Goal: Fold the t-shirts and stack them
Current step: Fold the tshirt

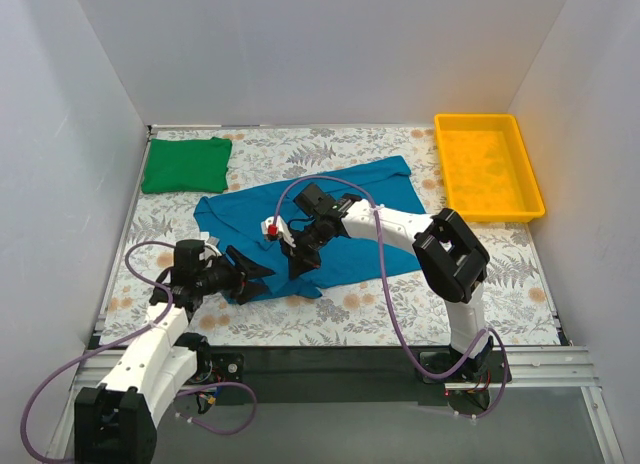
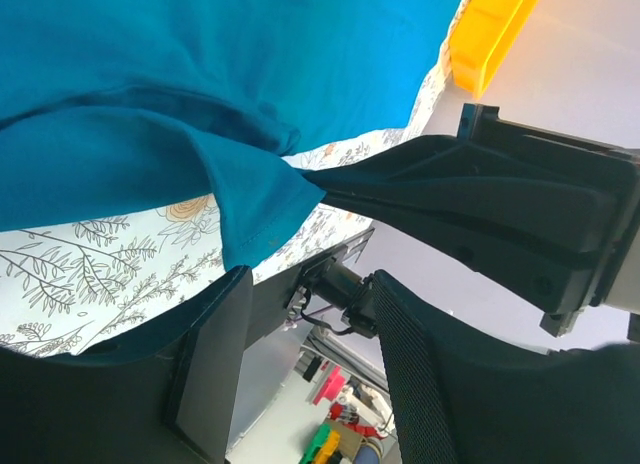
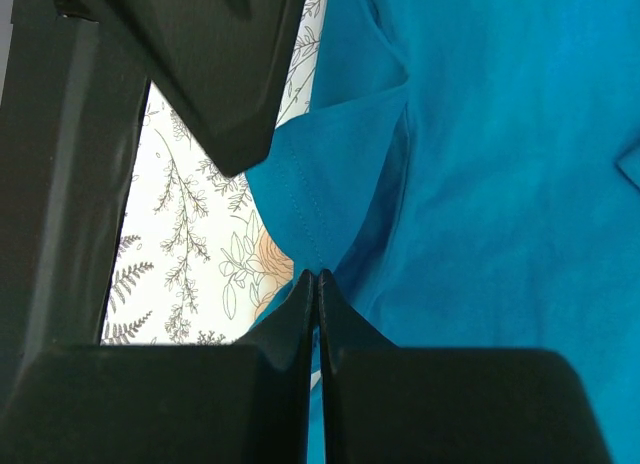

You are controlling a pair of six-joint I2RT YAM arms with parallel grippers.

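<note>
The teal-blue t-shirt (image 1: 320, 219) lies spread out in the middle of the floral cloth. The green t-shirt (image 1: 186, 164) lies folded at the back left. My right gripper (image 1: 300, 266) is shut on the teal shirt's near hem; in the right wrist view its fingers (image 3: 318, 279) pinch a fold of teal fabric (image 3: 480, 164). My left gripper (image 1: 262, 281) is open and empty just left of that spot. In the left wrist view its jaws (image 2: 312, 276) stand wide apart below the teal hem (image 2: 250, 214), and the right gripper's finger (image 2: 450, 199) holds that hem.
A yellow plastic tray (image 1: 523, 190) stands at the back right, also showing in the left wrist view (image 2: 490, 34). White walls close in the left, back and right sides. The floral cloth (image 1: 400, 304) covers the table.
</note>
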